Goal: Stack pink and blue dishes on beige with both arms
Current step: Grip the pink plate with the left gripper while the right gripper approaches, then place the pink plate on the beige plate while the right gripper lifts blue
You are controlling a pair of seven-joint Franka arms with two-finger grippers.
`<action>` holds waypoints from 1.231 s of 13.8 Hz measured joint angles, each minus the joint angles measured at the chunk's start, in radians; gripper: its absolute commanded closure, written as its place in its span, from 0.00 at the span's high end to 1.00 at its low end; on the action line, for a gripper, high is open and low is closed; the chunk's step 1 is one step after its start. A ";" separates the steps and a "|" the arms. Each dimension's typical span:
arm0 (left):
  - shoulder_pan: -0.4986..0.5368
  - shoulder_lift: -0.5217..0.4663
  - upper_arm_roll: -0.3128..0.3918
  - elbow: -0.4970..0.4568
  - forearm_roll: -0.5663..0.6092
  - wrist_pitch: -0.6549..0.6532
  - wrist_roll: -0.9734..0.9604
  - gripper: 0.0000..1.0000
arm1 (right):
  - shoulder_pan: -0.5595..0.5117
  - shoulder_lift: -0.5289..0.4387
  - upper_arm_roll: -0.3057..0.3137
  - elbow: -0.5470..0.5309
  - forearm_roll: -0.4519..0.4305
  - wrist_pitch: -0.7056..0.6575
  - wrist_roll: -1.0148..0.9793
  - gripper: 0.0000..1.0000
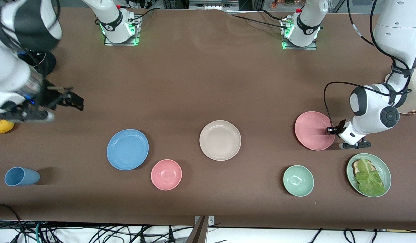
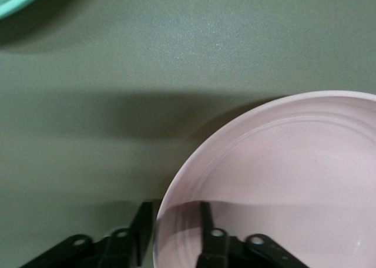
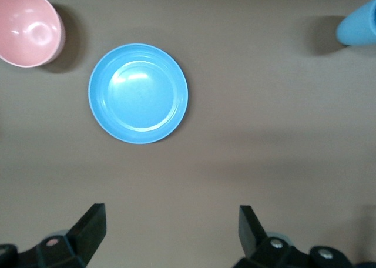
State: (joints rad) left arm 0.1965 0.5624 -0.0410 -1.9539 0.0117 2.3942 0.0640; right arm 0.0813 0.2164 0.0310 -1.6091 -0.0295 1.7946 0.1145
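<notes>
At the left arm's end of the table, the left tool [image 1: 329, 130] straddles the rim of the pink plate [image 1: 314, 130], one finger [image 2: 205, 224] inside the dish and the other outside it; the jaws bracket the lip narrowly, though whether they already pinch it I cannot tell. To do this step well, the grip should bite squarely on the rim and the plate should come up level before it travels toward the beige plate [image 1: 220, 140] at the table's middle. That path looks open: the green bowl [image 1: 298, 180] and the green plate with lettuce [image 1: 368, 174] both lie nearer the front camera, apart from it. The right tool [image 1: 67, 100] hangs wide open and empty over bare table, with the blue plate [image 1: 127, 149] flat and untouched, the pink bowl [image 1: 166, 174] just beside its rim.
</notes>
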 measured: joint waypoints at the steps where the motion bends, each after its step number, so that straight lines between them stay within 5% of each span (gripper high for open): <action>1: 0.000 -0.003 -0.001 0.000 0.000 -0.007 0.000 0.00 | 0.000 0.033 0.000 0.001 0.000 0.021 0.000 1.00; 6: -0.001 -0.040 -0.025 0.056 0.000 -0.172 -0.019 0.00 | -0.002 0.130 -0.001 0.004 0.000 0.052 0.000 1.00; 12: -0.005 -0.054 -0.148 0.283 -0.006 -0.527 -0.180 0.00 | 0.001 0.372 0.000 0.019 0.000 0.343 -0.002 0.99; 17: -0.036 -0.053 -0.271 0.372 -0.112 -0.575 -0.402 0.00 | 0.003 0.480 0.000 0.030 0.000 0.476 -0.003 0.94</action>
State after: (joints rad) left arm 0.1600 0.5095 -0.3117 -1.5815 -0.0999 1.8188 -0.3377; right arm 0.0845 0.6963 0.0313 -1.5794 -0.0294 2.2708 0.1111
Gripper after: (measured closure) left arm 0.943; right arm 0.009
